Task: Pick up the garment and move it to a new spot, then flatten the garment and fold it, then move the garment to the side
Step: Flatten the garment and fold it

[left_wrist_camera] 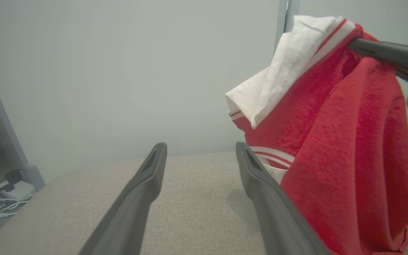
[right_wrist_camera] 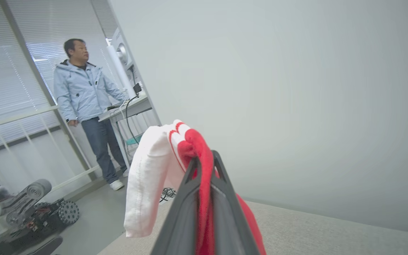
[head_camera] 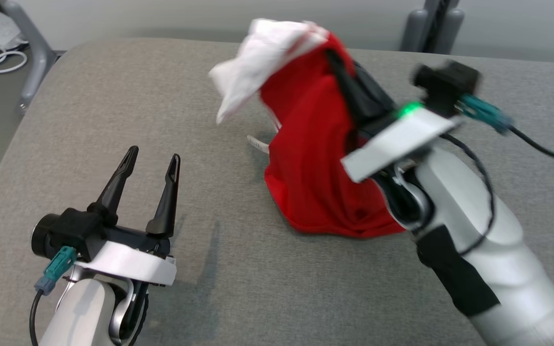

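Right gripper pinching garment, most hanging below

No lettering, brand, number or sign can be read anywhere. A small white tag sticks out from the left side of the red-and-white garment, too blurred to show any print. In the left wrist view, a white patch inside the garment carries faint dots that cannot be made out.
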Controlling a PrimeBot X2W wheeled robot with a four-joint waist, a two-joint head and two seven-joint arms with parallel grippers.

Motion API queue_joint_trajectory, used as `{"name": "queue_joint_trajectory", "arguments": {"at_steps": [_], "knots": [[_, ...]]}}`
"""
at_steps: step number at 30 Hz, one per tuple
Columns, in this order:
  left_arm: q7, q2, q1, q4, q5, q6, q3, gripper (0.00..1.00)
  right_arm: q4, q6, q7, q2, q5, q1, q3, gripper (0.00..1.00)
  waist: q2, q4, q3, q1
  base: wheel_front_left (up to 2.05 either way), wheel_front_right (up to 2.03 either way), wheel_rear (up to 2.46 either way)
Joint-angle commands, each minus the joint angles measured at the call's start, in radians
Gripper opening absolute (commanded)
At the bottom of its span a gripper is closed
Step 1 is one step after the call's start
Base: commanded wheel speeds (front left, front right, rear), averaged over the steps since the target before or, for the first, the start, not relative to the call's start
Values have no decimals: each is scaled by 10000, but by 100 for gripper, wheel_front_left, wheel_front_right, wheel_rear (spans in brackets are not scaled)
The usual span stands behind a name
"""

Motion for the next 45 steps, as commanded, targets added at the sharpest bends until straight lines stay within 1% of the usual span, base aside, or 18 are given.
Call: {"name": "queue_joint_trajectory", "arguments": {"at_steps": [1, 3, 5, 7, 8, 13, 15, 16, 17, 18, 20, 23, 24, 27, 31, 36, 40, 45], "knots": [[-11, 71, 170, -49, 89, 68, 51, 100, -236, -8, -61, -80, 41, 1008, -1008, 0, -1, -298, -96, 0, 0, 0, 0], [-11, 104, 220, -93, 81, 83, 61, 100, -345, -8, -62, -72, 216, 2180, -2224, 0, -1, -444, -111, 0, 0, 0, 0], [-11, 161, 293, -145, 78, 106, 83, 100, -370, -5, -65, -51, 2, 3136, -3265, 0, -1, -579, -98, 0, 0, 0, 0], [21, 211, 340, -182, 43, 126, 91, 100, -451, -5, -67, -43, 142, 4078, -3986, 0, -1, -696, -71, 0, 0, 0, 0], [47, 239, 347, -207, 30, 121, 98, 100, -432, -5, -67, -46, -29, 4469, -4299, 0, -1, -753, -49, 0, 0, 0, 0], [115, 328, 416, -354, -8, 200, 127, 100, -710, -5, -69, -66, 194, 5837, -5264, 0, -1, -957, 19, 0, 0, 0, 0], [146, 357, 488, -430, -6, 244, 119, 100, -616, -5, -66, -49, 264, 6213, -5233, 0, -1, -1017, 52, 0, 0, 0, 0], [151, 382, 513, -470, -14, 249, 130, 100, -544, -5, -66, -49, 291, 6334, -5159, 11, -1, -1044, 66, 0, 0, 0, 0], [178, 406, 543, -501, -22, 274, 138, 100, -505, -5, -66, -58, 292, 6413, -5075, 44, -1, -1069, 69, 0, 0, 0, 0], [200, 424, 569, -526, -27, 292, 141, 100, -541, -5, -66, -69, 221, 6468, -5010, 100, -1, -1089, 63, 0, 0, 0, 0], [205, 440, 598, -552, -35, 318, 145, 100, -548, -5, -67, -72, 147, 6565, -4970, 100, -1, -1109, 44, 0, 0, 0, 0], [249, 474, 760, -655, -40, 387, 143, 100, -740, -5, -65, -69, -508, 6911, -5087, 100, -1, -1154, -30, 0, 0, 0, 0], [270, 505, 858, -735, -31, 462, 149, 100, -1065, -5, -64, -69, -1104, 7166, -5234, 100, -1, -1177, -102, 0, 0, 0, 0], [291, 558, 1044, -867, 6, 605, 195, 100, -1739, -7, -61, -107, -2216, 7658, -5660, 100, -1, -1246, -236, 0, 0, 0, 0], [306, 602, 1342, -1094, 20, 850, 324, 100, -2959, -7, -61, -173, -3835, 8208, -6437, 100, -1, -1379, -424, 0, 0, 0, 0], [401, 683, 1725, -1316, -18, 1072, 413, 100, -4265, -7, 56, -221, -5345, 8509, -7037, 100, -1, -1490, -739, 0, 0, 0, 0], [528, 711, 2134, -1540, 25, 1247, 362, 100, -5122, -7, 592, -213, -5893, 8721, -7105, 100, -1, -1551, -1080, 0, 0, 0, 0], [771, 740, 2581, -1947, 113, 1380, 201, 100, -5769, -7, 1191, -183, -5961, 9192, -6987, 100, -1, -1571, -1338, 0, 0, 0, 0]]}}
